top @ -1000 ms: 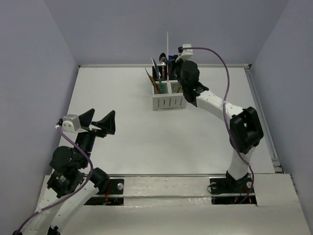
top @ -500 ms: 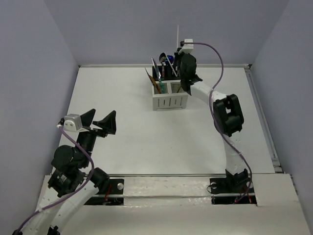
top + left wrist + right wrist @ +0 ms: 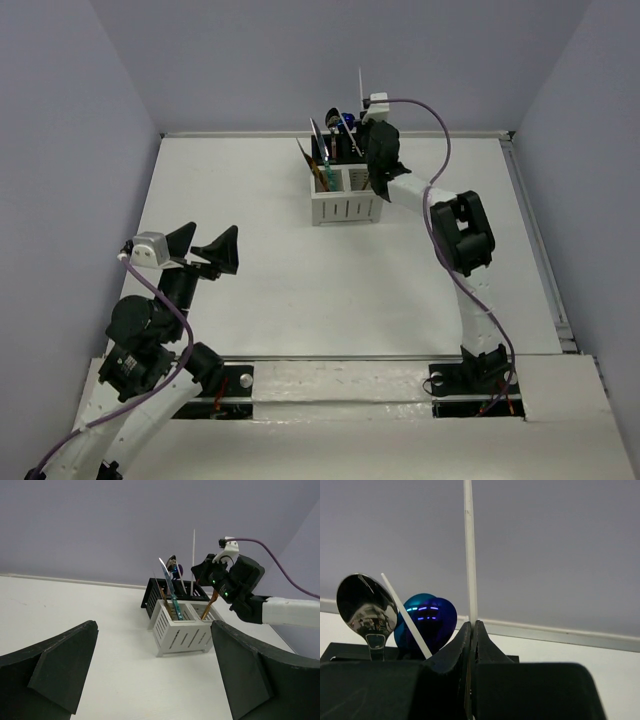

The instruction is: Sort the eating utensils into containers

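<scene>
Grey walls, white table [image 3: 250, 215]; the caddy [image 3: 345, 200] sits mid far edge with utensils standing in it. Right gripper [image 3: 471, 630] is clenched on a thin white stick [image 3: 468, 550], upright over the rear black compartments, near a silver spoon [image 3: 366, 607] and a blue spoon [image 3: 427, 620]. Left gripper [image 3: 203, 245] hangs spread and empty near the near-left corner. Risk: pinched at its low end, the stick could pivot, snag the spoons or drop outside the caddy.

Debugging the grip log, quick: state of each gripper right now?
Left gripper: open, empty.
Right gripper: shut on a thin white stick.
</scene>
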You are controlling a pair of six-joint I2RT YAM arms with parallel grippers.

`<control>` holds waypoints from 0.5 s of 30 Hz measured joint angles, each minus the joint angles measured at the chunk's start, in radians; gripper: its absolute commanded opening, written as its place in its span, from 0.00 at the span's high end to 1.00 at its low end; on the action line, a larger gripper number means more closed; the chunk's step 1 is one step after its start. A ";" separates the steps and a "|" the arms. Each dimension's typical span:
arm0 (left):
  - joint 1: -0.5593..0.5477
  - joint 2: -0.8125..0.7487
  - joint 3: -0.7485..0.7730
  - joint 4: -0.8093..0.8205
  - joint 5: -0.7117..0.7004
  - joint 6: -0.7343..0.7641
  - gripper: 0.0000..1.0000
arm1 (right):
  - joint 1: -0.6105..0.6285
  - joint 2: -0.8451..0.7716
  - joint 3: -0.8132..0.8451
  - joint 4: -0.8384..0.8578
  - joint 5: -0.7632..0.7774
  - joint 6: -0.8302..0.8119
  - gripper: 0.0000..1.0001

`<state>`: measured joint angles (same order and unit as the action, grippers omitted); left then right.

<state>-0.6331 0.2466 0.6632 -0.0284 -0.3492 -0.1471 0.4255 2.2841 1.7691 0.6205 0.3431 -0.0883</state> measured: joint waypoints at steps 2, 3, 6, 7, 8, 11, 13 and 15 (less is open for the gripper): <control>0.000 0.000 0.000 0.000 0.000 0.000 0.01 | 0.000 -0.003 -0.030 0.020 -0.011 -0.012 1.00; 0.000 0.000 0.000 0.000 0.000 0.000 0.01 | 0.000 -0.011 -0.049 0.030 -0.017 -0.019 0.89; 0.000 0.000 0.000 0.000 0.000 0.000 0.01 | 0.000 -0.029 -0.079 0.045 -0.032 -0.022 0.61; 0.000 0.000 0.000 0.000 0.000 0.000 0.01 | 0.000 -0.037 -0.088 0.046 -0.038 -0.023 0.57; 0.000 0.000 0.000 0.000 0.000 0.000 0.01 | 0.000 -0.042 -0.092 0.045 -0.045 -0.026 0.51; 0.000 0.000 0.000 0.000 0.000 0.000 0.01 | 0.000 -0.061 -0.102 0.040 -0.074 -0.020 0.49; 0.000 0.000 0.000 0.000 0.000 0.000 0.01 | 0.000 -0.073 -0.102 0.037 -0.092 -0.017 0.49; 0.000 0.000 0.000 0.000 0.000 0.000 0.01 | 0.000 -0.093 -0.102 0.034 -0.108 -0.010 0.49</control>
<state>-0.6331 0.2466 0.6632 -0.0284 -0.3496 -0.1471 0.4255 2.1906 1.6672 0.6540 0.2352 -0.0986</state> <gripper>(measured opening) 0.992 0.507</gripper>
